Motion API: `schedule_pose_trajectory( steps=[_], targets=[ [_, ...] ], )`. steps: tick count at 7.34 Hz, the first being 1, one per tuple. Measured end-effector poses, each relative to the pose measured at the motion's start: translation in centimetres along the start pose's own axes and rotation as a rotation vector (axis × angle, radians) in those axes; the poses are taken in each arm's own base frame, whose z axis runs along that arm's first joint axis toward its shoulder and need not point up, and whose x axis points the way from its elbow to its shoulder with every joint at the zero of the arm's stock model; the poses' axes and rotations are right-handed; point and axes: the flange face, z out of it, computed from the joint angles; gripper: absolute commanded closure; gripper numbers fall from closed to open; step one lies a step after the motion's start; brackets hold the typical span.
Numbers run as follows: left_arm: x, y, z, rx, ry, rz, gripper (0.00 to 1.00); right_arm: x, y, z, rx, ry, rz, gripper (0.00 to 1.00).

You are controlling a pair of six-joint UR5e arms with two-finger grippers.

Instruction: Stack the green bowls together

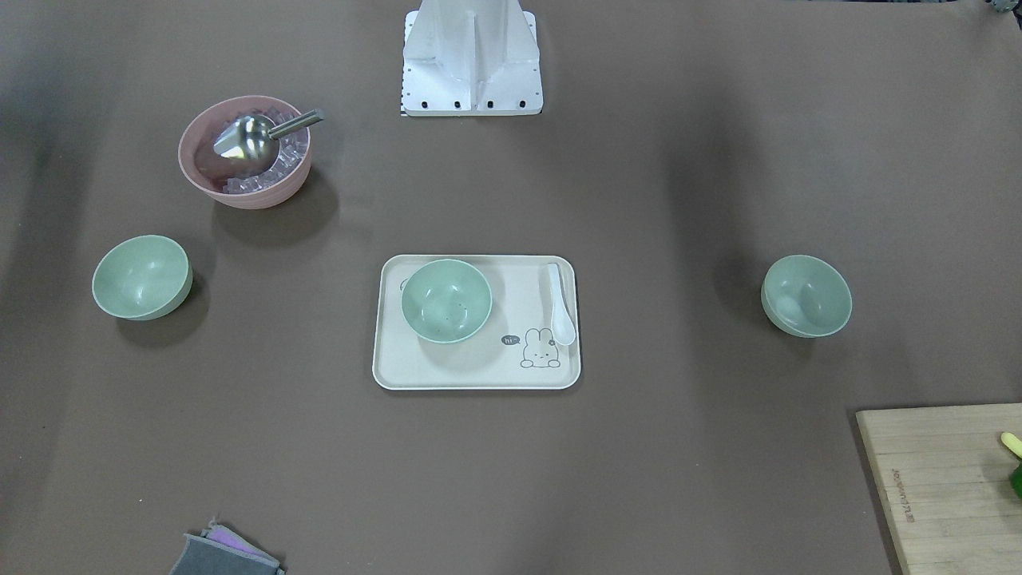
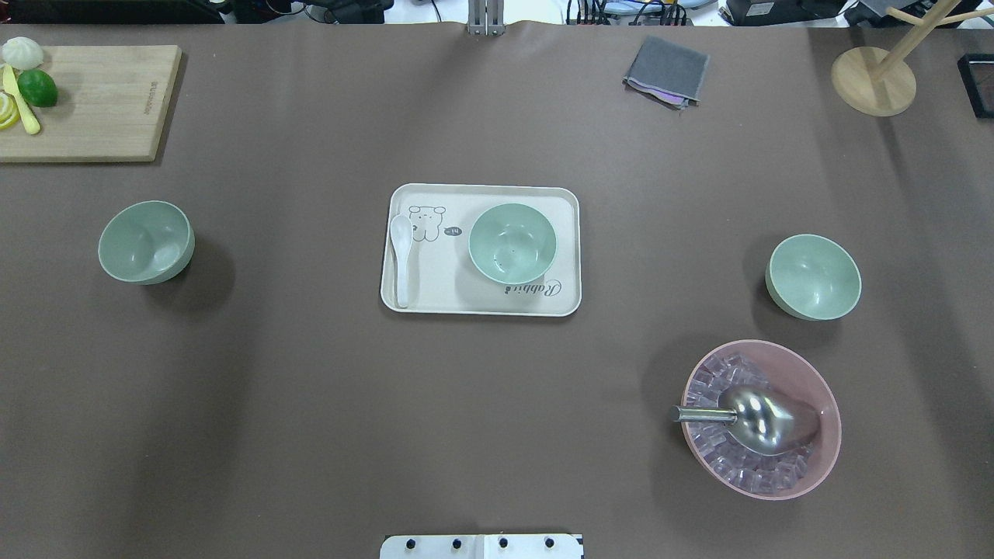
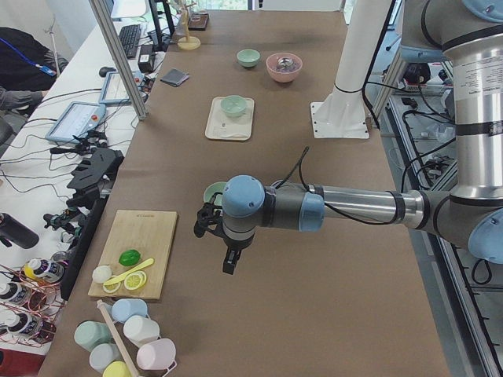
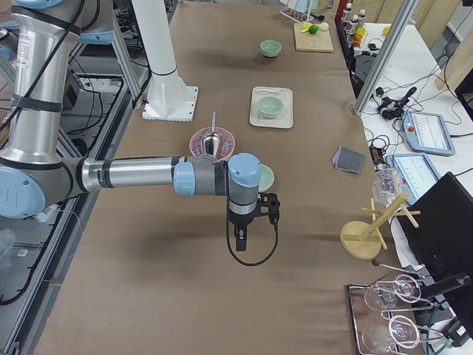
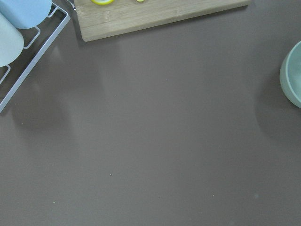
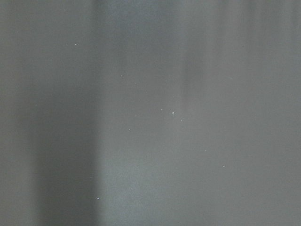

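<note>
Left gripper (image 3: pixel 229 265): seen only from the table end, so I cannot tell whether its fingers are spread or closed; nothing visible between them; it points straight down above bare table; the wrist is bent down from a forearm stretched level across the table.

Right gripper (image 4: pixel 240 241): same limitation, finger state cannot be told; it also points straight down over bare table, below a level forearm.

3 green bowls, all upright and well apart:
- tray bowl (image 2: pixel 512 243), faint dark specks inside, on the cream tray (image 2: pixel 481 305) beside a white spoon (image 2: pixel 401 256);
- left-side bowl (image 2: pixel 145 241) on the table, partly hidden behind the left wrist in the left end view, between the tray and the cutting board (image 2: pixel 101 109);
- right-side bowl (image 2: pixel 813 277) on the table, near the pink bowl (image 2: pixel 825 458), which holds a metal scoop (image 2: pixel 765 419).
</note>
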Motion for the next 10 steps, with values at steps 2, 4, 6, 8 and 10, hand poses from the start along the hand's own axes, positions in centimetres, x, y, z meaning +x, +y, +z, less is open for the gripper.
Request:
schedule_pose_trajectory(
  steps=[2, 4, 6, 8, 10],
  targets=[
    [0.0, -0.1, 0.0, 0.001, -0.001, 0.006, 0.01, 0.0, 0.0, 0.0, 0.0, 0.0, 0.0, 0.0],
    [0.2, -0.6, -0.3, 0.009, -0.002, 0.017, 0.01, -0.2, -0.2, -0.1, 0.003, 0.0, -0.005, 0.0],
    [0.9, -2.0, -1.2, 0.048, -0.013, 0.064, 0.01, -0.8, -0.9, -0.8, 0.032, -0.003, -0.028, 0.0],
    [1.2, -3.0, -1.7, 0.07, -0.018, 0.089, 0.01, -1.7, -1.6, -1.5, 0.096, -0.023, -0.078, 0.0],
    [1.3, -3.1, -1.6, 0.072, -0.017, 0.095, 0.01, -3.2, -2.3, -2.1, 0.16, -0.071, -0.152, 0.0]
  ],
)
